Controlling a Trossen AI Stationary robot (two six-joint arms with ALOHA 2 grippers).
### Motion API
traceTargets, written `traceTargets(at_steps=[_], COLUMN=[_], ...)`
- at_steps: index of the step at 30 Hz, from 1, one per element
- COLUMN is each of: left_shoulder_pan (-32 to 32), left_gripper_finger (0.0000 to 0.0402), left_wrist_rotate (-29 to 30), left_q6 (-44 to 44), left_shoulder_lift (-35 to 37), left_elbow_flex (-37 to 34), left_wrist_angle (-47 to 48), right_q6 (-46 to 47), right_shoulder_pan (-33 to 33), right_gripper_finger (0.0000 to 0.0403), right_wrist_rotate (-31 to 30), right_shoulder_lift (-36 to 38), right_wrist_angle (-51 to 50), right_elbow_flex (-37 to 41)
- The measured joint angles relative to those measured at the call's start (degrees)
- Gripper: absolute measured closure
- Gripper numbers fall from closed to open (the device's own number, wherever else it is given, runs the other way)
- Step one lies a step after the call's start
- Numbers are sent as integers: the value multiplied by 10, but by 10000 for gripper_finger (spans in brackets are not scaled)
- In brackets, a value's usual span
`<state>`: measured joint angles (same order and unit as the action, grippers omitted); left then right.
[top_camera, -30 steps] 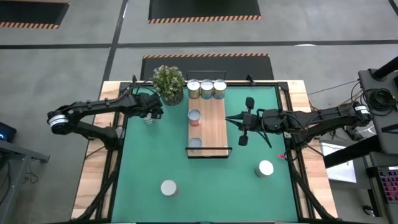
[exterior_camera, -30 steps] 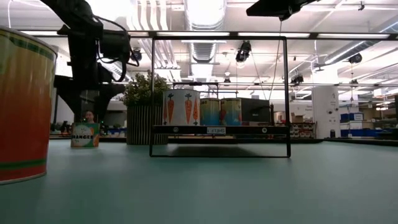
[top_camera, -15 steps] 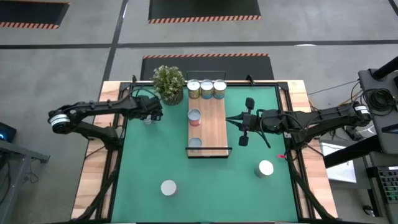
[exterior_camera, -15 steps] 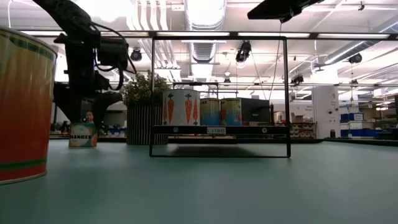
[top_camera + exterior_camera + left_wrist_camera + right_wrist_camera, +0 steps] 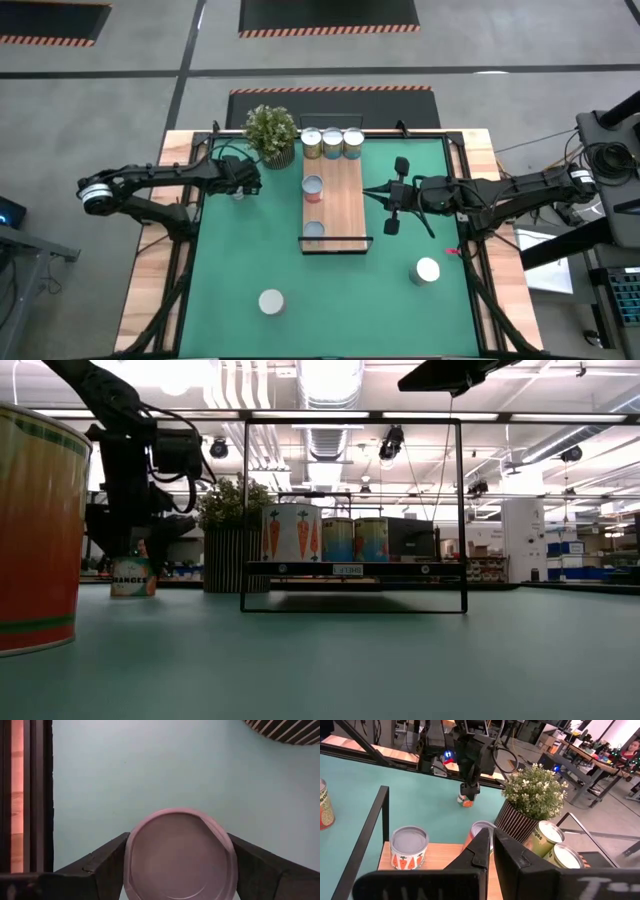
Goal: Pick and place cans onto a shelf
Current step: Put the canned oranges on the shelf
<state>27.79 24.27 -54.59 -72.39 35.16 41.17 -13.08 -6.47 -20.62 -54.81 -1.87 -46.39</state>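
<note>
I have the left claw (image 5: 238, 187) lowered over a lone can (image 5: 179, 855) at the counter's (image 5: 340, 290) far-left edge, just beside the potted plant (image 5: 271, 132). The left wrist view shows its two fingers (image 5: 102, 865) flanking the can's round silvery lid, one on each side, close against the rim; whether they are already pressing I cannot tell, so I call the claw spread around the can rather than clamped on it. In the low view the can's orange-lettered label (image 5: 131, 575) stands upright on the green mat beneath the arm.

The right claw (image 5: 391, 208) waits clenched and empty, just right of the shelf (image 5: 340, 205). The shelf already carries several cans: three in a row at its far end (image 5: 332, 142), one red-sided further along (image 5: 312, 187), one near the front wire frame (image 5: 314, 231). Two more stand loose on the mat toward the front, one left (image 5: 271, 301) and one right (image 5: 427, 270).

I judge the can to be rigid metal, so it should take a firm squeeze without denting easily; its weight I cannot read. The smooth curved wall looks slippery, and a pinch off the widest line could squirt it sideways. I would grip across the full diameter, below the lid's rim and around mid-height, and lift straight to keep it upright.
</note>
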Motion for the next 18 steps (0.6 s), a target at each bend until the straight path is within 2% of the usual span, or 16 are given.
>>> traceTargets(at_steps=[4,8,13,18], left_shoulder_pan=[-7,-30,-85,-165], left_gripper_finger=[127,120,120,119], left_wrist_rotate=[-11,-12,-10,-9], left_q6=[9,11,11,10], left_shoulder_lift=[-1,-1,-1,-1], left_elbow_flex=[20,65,158,284], left_wrist_angle=[18,87,207,306], right_q6=[0,0,0,0], right_shoulder_pan=[0,0,0,0], right_gripper_finger=[390,390,390,390], right_wrist_rotate=[0,-4,-4,-4], right_shoulder_lift=[0,0,0,0], right_wrist_angle=[0,-4,-6,-7], right_elbow_flex=[0,0,0,0])
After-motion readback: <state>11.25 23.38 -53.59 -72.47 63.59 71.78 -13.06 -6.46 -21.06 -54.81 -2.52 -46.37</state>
